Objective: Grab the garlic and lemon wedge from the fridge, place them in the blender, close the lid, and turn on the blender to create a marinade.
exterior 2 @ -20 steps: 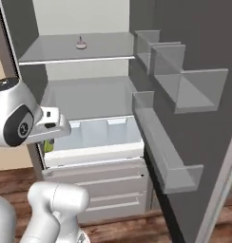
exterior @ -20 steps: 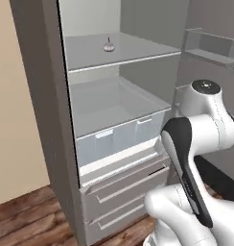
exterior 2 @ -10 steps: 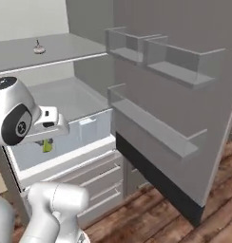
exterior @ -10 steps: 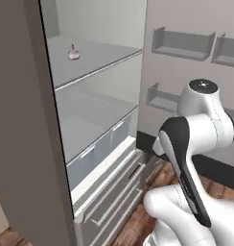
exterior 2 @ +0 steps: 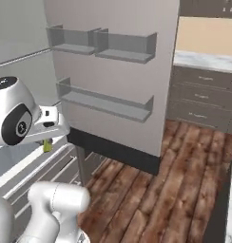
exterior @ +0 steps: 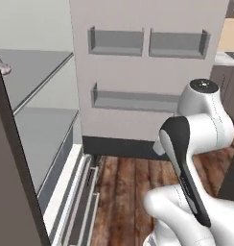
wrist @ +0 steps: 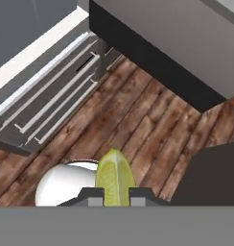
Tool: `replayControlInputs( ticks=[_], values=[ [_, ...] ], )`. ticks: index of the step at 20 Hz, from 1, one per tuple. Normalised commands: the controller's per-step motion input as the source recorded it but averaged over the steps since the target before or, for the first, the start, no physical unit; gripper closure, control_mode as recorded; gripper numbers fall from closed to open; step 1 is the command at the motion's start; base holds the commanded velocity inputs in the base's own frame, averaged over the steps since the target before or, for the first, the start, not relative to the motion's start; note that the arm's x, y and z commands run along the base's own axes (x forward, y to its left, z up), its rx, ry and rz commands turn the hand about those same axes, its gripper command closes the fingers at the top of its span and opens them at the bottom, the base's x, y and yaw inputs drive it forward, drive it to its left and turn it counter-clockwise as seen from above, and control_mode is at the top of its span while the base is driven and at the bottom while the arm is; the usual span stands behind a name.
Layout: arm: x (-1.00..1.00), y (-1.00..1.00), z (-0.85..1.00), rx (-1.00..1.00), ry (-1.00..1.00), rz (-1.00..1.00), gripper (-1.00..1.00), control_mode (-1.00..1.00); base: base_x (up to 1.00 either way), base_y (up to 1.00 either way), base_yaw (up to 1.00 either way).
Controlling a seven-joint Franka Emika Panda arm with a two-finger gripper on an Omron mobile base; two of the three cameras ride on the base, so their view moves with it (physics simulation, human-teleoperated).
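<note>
Sitting pinched between the claw (wrist: 115, 193) tips, lemon wedge (wrist: 114, 178)

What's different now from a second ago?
The base has turned right, away from the fridge shelves toward its open door and the wood floor; nothing in the scene itself moved. The end effector still clamps the lemon wedge; the garlic stays on its shelf.

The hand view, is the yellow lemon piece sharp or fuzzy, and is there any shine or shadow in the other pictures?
Hand view: the lemon wedge looks a little soft, cut off by the gripper pinching it. Left base view: even flat light, a soft shine on the arm, the garlic slightly blurry at the edge. Right base view: faint shadows under the fridge door bins, no glare.
</note>
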Motion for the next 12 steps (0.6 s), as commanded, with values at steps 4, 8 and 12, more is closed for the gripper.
replayControlInputs(
  ticks=[4, 8, 12],
  values=[
    [0.00, 0.00, 0.00, 0.00, 0.00, 0.00, 1.00, 1.00, 0.00, 0.07, -0.71],
    [0.00, 0.00, 0.00, 0.00, 0.00, 0.00, 1.00, 1.00, 0.39, -0.22, -0.48],
    [0.00, 0.00, 0.00, 0.00, 0.00, 0.00, 1.00, 1.00, 0.40, -0.41, -0.36]
  ],
)
